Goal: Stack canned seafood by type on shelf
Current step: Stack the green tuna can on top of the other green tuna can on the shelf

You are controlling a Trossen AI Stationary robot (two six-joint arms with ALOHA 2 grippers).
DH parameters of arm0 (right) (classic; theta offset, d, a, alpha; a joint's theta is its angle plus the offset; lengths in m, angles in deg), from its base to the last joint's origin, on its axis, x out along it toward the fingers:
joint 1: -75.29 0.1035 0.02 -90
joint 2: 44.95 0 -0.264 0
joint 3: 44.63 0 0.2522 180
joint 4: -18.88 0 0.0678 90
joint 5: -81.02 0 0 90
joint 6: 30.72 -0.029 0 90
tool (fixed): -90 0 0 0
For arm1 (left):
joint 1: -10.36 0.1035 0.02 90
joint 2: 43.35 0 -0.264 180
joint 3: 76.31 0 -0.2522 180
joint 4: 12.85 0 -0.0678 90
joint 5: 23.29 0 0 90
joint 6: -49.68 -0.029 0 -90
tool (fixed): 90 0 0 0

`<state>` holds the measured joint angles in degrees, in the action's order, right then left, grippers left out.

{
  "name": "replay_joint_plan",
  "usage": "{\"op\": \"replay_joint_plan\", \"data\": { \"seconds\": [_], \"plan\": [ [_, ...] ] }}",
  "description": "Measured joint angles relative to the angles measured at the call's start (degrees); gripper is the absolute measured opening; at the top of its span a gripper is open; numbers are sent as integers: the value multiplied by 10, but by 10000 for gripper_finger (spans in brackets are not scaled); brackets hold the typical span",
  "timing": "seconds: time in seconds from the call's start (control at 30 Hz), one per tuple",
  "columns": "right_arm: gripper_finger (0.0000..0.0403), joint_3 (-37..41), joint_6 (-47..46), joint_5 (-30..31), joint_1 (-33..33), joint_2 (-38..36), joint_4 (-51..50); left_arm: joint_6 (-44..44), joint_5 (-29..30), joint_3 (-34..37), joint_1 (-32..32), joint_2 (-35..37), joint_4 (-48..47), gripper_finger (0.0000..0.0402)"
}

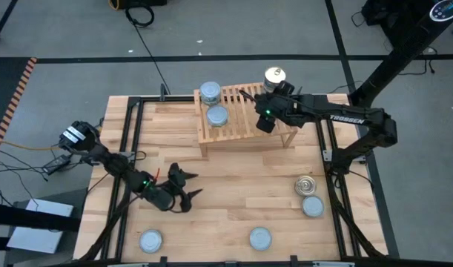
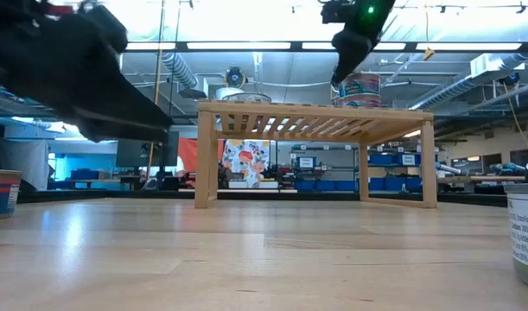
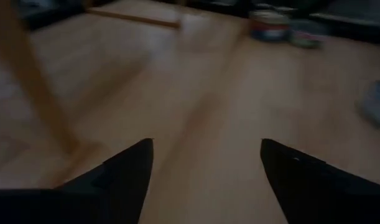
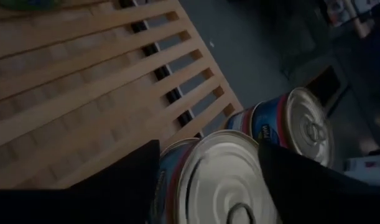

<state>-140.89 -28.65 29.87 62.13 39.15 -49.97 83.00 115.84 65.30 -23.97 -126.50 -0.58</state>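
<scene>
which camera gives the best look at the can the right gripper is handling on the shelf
The right wrist view: the gold-lidded can fills the frame between the right gripper's fingers. The high view has it hidden under the right gripper, the low view shows its side only, the left wrist view nothing.

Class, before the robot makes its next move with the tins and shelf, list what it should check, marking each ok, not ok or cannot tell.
1. Left gripper open and empty over the table: ok.
2. Right gripper above the shelf, by the golden-lid tin: ok.
3. Its hold on that tin: cannot tell.
4. Types kept apart on the shelf: ok.
5. Silver-lid tins stacked: not ok, two sit side by side.
6. Table emptied: not ok, four loose tins remain.
</scene>
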Motion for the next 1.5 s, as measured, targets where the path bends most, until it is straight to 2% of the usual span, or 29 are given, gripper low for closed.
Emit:
{"op": "replay_joint_plan", "data": {
  "seconds": [0.07, 0.17, 0.3, 0.37, 0.43, 0.5, 0.67, 0.8, 0.93, 1.17, 1.5],
  "plan": [
    [254, 0, -5, 6, 17, -7, -1, 1, 3, 0, 21, 0, -7, 277],
    [194, 0, -18, 7, 50, -21, -6, -9, 3, 0, 57, 0, -1, 221],
    [103, 0, -29, 6, 108, -42, -18, -56, 3, 0, 101, 0, 30, 108],
    [58, 0, -43, 5, 137, -50, -28, -96, -19, 0, 122, 0, 56, 42],
    [19, 0, -67, 3, 165, -55, -45, -140, -53, 0, 148, 0, 81, 13],
    [11, 8, -91, 1, 187, -61, -55, -160, -71, -1, 177, 0, 85, 9],
    [23, 68, -158, -14, 224, -81, -68, -182, -138, 0, 248, 0, 98, 4],
    [7, 130, -226, -15, 233, -107, -71, -205, -149, 0, 290, 0, 98, 3],
    [12, 189, -305, -6, 227, -140, -79, -211, -155, 0, 325, 0, 90, 2],
    [5, 247, -452, 0, 191, -180, -150, -216, -153, 0, 371, 0, 88, 1],
    [7, 321, -473, 21, 80, -185, -105, -240, -166, 0, 389, 0, 88, 1]
  ]
}}
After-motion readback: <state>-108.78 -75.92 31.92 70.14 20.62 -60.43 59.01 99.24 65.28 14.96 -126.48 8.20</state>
